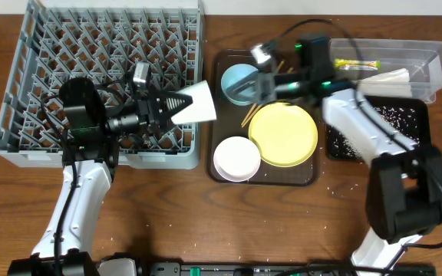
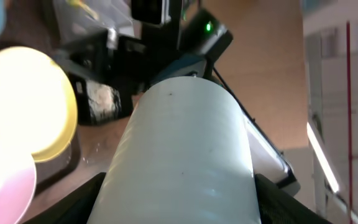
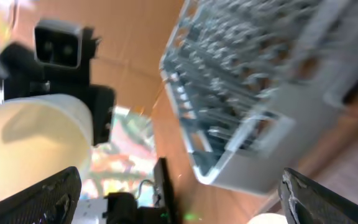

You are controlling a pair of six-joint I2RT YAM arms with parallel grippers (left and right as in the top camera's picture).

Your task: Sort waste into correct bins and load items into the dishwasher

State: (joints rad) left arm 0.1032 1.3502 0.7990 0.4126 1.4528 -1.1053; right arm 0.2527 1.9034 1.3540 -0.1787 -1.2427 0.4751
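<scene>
Fingers of your left gripper (image 1: 176, 104) clasp the small white cup (image 1: 196, 103), which lies on its side in the air over the right edge of the grey dish rack (image 1: 44, 69). Further right, your right gripper (image 1: 258, 83) hangs with its fingers (image 3: 48, 199) spread wide and empty, just beside the blue bowl (image 1: 236, 78) on the brown tray (image 1: 282, 175), with the yellow plate (image 1: 284, 134) close by.

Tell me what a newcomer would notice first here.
The grey dish rack fills the left of the view, and the left gripper holds a white cup on its side at the rack's right edge. On the brown tray in the middle, the bright yellow plate stands out, with the right gripper open near the light blue bowl.
</scene>
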